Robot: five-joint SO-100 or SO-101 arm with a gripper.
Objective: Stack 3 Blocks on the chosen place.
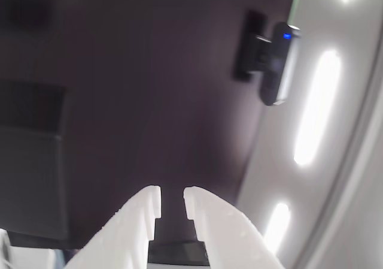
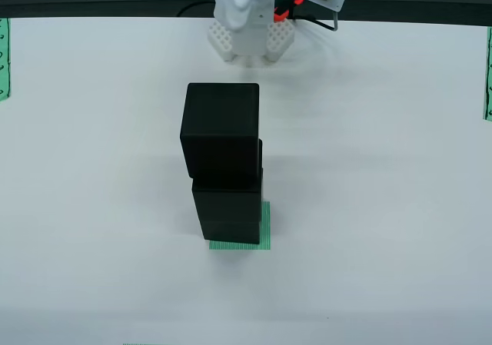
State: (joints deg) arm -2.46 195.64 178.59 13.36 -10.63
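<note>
In the view from above, black blocks (image 2: 221,130) stand in one upright stack on the chosen place (image 2: 266,228), a green striped patch that peeks out at the stack's right and front. The top block sits slightly left of the ones below (image 2: 227,203). My gripper (image 2: 250,44) hangs at the table's far edge, well behind the stack and apart from it. In the view that rides on the gripper, its white fingers (image 1: 172,192) point up at a dark panel, a narrow gap between the tips and nothing held.
Narrow green striped strips lie at the left (image 2: 4,57) and right (image 2: 488,72) table edges. The arm's white wrist and cables sit at the top. A dark device with a blue light (image 1: 278,62) and bright ceiling lights show past the fingers.
</note>
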